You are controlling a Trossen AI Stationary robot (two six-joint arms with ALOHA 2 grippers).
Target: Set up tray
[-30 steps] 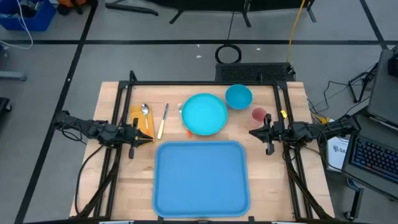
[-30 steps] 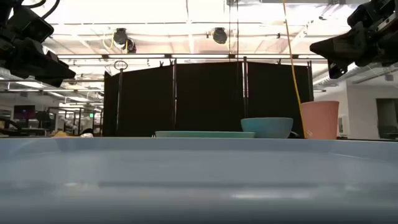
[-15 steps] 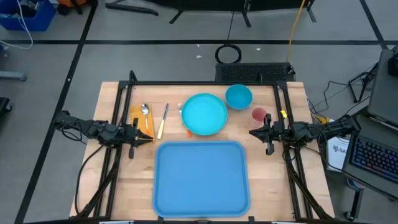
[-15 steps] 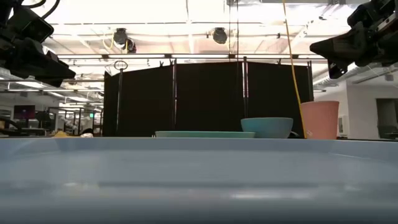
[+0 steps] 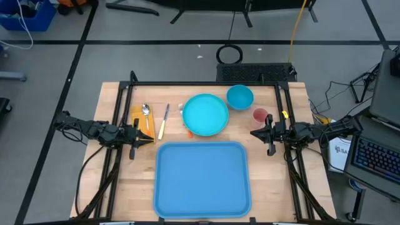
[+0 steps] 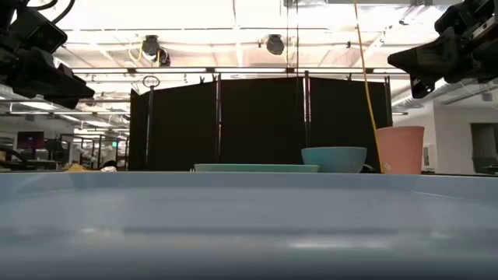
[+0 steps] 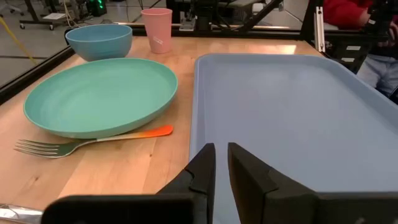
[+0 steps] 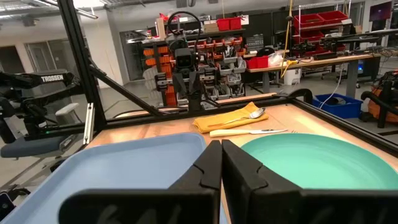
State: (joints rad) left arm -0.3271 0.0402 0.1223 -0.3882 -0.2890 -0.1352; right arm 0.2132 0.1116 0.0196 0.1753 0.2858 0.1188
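Two tools flank tray (image 5: 202,178), left tool (image 5: 150,137) slightly parted, right tool (image 5: 253,133) closed, both empty

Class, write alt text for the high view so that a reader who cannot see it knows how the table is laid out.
An empty light-blue tray lies at the near middle of a wooden table. Beyond it are a turquoise plate, a blue bowl, a pink cup, and a knife beside a yellow napkin with a spoon on it. The left gripper and right gripper wait at either side.
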